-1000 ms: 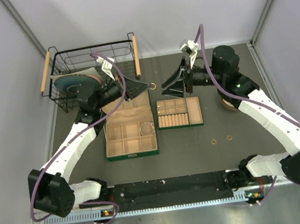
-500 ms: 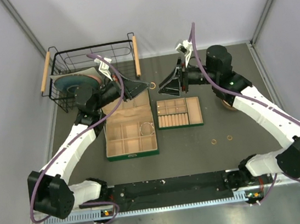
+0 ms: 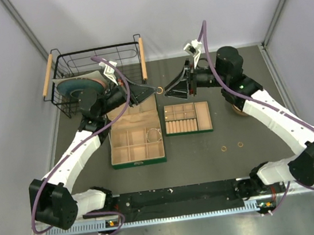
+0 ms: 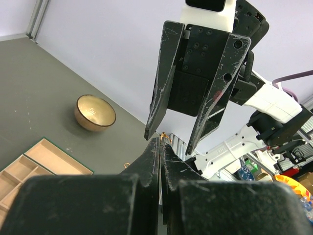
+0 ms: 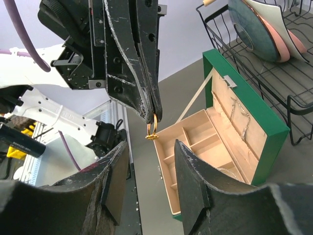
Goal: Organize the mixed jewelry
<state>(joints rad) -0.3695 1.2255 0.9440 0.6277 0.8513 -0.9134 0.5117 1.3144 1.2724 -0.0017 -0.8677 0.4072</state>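
My left gripper [image 3: 153,89] is shut on a small gold ring [image 3: 159,88] and holds it in the air behind the open green box [image 3: 138,155]. The ring hangs from its fingertips in the right wrist view [image 5: 152,128] and shows at the tips in the left wrist view [image 4: 164,135]. My right gripper [image 3: 170,88] is open and faces the left one. Its two fingers [image 4: 159,93] stand just short of the ring without touching it. A thin silver bracelet hoop [image 3: 154,133] lies in a box compartment. Two more gold rings [image 3: 223,149] [image 3: 240,144] lie on the table at the right.
A loose beige compartment tray [image 3: 188,126] sits right of the box. A tan bowl [image 4: 95,112] stands beyond it, mostly under the right arm in the top view. A black wire basket [image 3: 93,53] with plates is at the back left. A fine chain [image 5: 234,110] lies in the box lid.
My right gripper has moved slightly left, toward the left gripper's tips, and now has its open fingers just short of the ring. The left gripper has held still with the ring.
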